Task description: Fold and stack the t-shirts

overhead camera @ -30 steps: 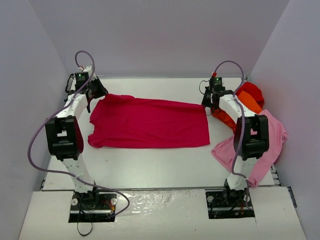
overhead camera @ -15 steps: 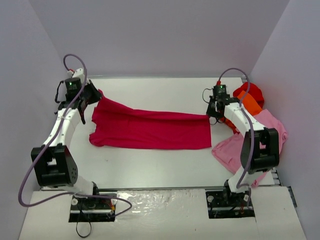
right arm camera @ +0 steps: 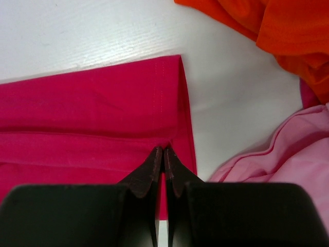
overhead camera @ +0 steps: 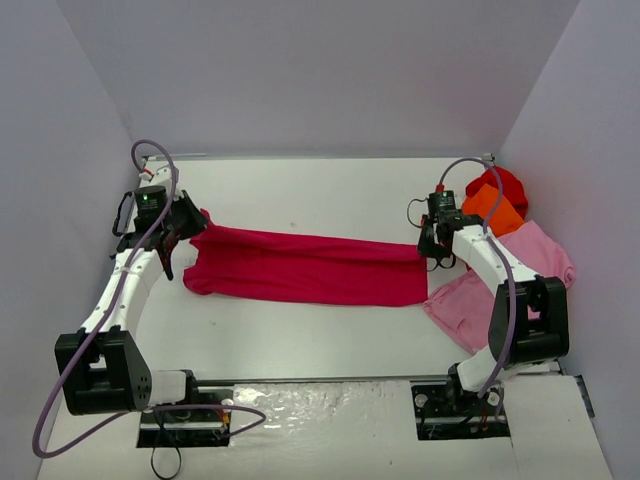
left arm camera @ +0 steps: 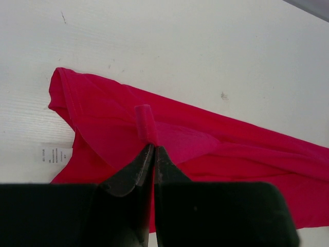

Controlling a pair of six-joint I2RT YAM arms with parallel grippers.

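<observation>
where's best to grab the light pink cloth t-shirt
Take the light pink cloth t-shirt by its loose corner lying flat toward the white table's middle, coming from above on that side; the right wall and the orange cloth shirt crowd its other edges.

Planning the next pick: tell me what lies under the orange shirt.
The orange shirt lies over the near part of the bright red shirt, and its near edge lies under the pink shirt. How far the red shirt runs beneath it is hidden by the orange cloth.
</observation>
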